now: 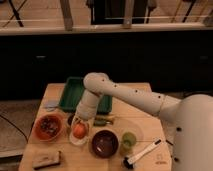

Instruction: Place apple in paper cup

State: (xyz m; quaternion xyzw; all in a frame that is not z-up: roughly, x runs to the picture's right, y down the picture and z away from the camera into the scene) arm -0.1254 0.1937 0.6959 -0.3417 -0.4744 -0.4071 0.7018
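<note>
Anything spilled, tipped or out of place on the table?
Nothing stands out. The gripper is letting go of the apple above the paper cup, left of the maroon bowl; that bowl and the green cup sit upright.

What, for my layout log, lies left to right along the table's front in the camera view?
Orange bowl → apple, with the gripper right at it → dark maroon bowl → green cup → brush.
</note>
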